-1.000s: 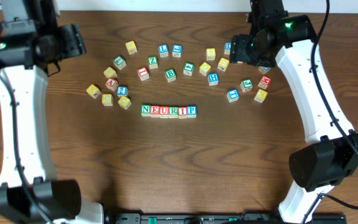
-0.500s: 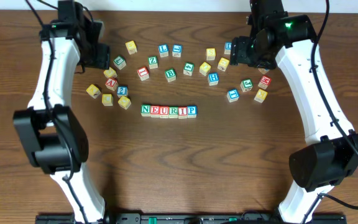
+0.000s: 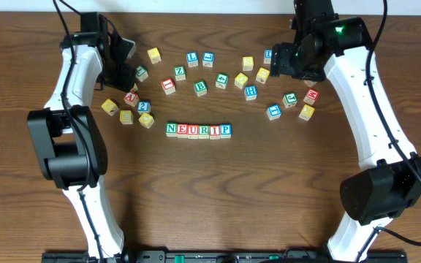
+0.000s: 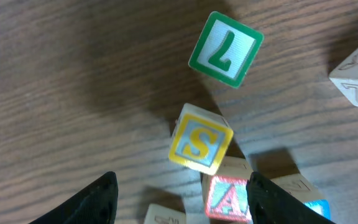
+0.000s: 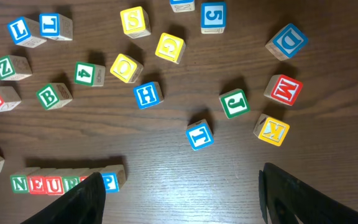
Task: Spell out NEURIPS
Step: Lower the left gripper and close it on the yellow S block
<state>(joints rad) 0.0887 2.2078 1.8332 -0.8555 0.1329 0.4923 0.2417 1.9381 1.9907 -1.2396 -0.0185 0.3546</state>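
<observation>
While both arms are reaching toward the top of the overhead frame, we are logging six cubes lying in a touching row (image 3: 198,130) at the centre of the table (image 3: 269,190): green N (image 3: 171,129), red E (image 3: 182,130), red U (image 3: 193,131), green R (image 3: 204,131), red I (image 3: 215,131), blue P (image 3: 226,130). The spot to the right of P is standing bare.

The left claw (image 3: 123,73) is hovering over the scattered cubes at upper left. In the left wrist view we are seeing its claw (image 4: 182,180) spread wide and gripping nothing. The yellow S cube (image 4: 200,145) is sitting tilted at frame centre, just above the gap between the fingers, touching a red A cube (image 4: 229,198) below it. A green cube (image 4: 225,48) is lying apart, toward the top.

The right claw (image 3: 287,58) is hanging over the upper-right cluster. In the right wrist view it (image 5: 182,174) is also gaping wide and empty, with the row (image 5: 67,182) showing at lower left, partly behind one finger (image 5: 86,199).
</observation>
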